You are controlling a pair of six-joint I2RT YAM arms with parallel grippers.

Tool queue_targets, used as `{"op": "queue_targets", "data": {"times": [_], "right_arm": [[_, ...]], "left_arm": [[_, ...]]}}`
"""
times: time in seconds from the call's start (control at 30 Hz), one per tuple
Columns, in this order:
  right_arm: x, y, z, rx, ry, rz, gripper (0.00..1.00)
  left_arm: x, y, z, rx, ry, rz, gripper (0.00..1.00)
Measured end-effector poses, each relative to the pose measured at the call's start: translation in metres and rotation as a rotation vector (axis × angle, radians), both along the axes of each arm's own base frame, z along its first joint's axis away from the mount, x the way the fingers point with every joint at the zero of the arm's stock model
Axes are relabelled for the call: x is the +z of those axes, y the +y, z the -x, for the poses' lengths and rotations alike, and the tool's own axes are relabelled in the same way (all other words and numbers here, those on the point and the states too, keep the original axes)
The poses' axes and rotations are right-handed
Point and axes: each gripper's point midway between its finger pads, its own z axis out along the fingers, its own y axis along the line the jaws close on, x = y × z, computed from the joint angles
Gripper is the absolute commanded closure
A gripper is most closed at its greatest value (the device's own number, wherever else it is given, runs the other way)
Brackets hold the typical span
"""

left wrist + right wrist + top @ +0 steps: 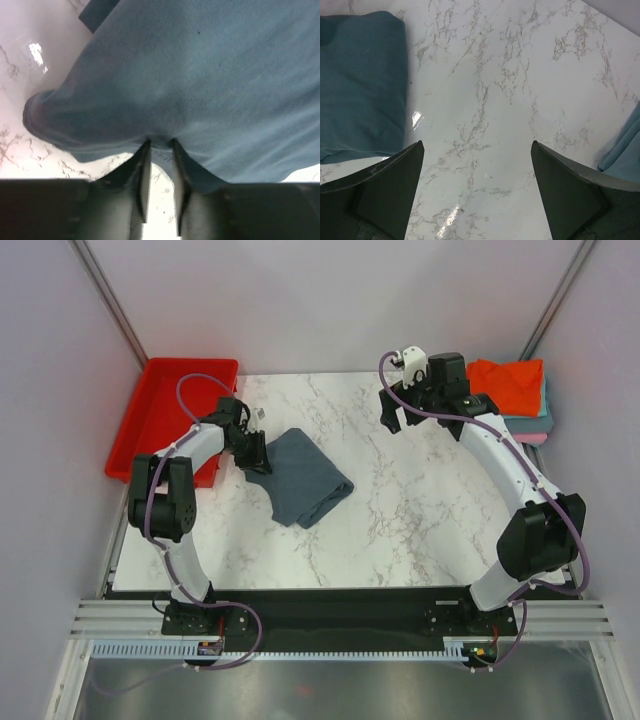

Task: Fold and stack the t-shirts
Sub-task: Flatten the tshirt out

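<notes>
A slate blue-grey t-shirt (305, 480) lies folded on the marble table, left of centre. My left gripper (255, 455) sits at its left edge. In the left wrist view the narrow-set fingers are still closing at the edge of that t-shirt (200, 75), with the left gripper (160, 145) tips in plain view against the cloth. My right gripper (392, 418) hovers open over bare marble at the back; in its own view the right gripper (477, 143) holds nothing and the folded t-shirt (360, 85) lies to its left. Folded t-shirts are stacked at the back right, an orange-red one (508, 385) on top.
A red plastic tray (170, 410) stands off the table's left back corner, close to my left arm. Beneath the orange-red shirt, teal (543, 410) and pink (535, 438) edges show. A light blue cloth edge (625, 155) shows at the right of the right wrist view.
</notes>
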Motion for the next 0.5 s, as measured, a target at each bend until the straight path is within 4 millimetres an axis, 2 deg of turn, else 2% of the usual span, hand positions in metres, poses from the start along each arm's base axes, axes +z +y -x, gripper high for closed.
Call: {"op": "queue_targets", "data": {"times": [0.07,0.13,0.17,0.37,0.43,0.5], "right_arm": [[0.000,-0.001,-0.001,-0.004,-0.002,0.004,0.03],[0.000,-0.002,-0.001,-0.007,-0.004,0.009,0.03],[0.000,-0.002,-0.001,-0.009,-0.004,0.010,0.03],[-0.004,-0.004,-0.001,-0.016,0.002,0.018,0.03],[-0.005,-0.005,-0.001,-0.019,0.004,0.020,0.03],[-0.005,-0.005,-0.001,-0.022,0.003,0.022,0.03]], "left_arm": [[-0.003,-0.001,-0.002,-0.003,0.005,-0.002,0.75],[-0.004,-0.001,-0.004,-0.004,0.006,-0.002,0.95],[-0.004,-0.001,-0.005,-0.004,0.002,-0.001,0.98],[0.002,-0.002,-0.008,-0.007,-0.016,0.000,0.98],[0.009,-0.002,-0.008,-0.008,-0.032,0.005,0.98],[0.026,-0.006,-0.009,-0.017,-0.069,0.022,0.98]]}}
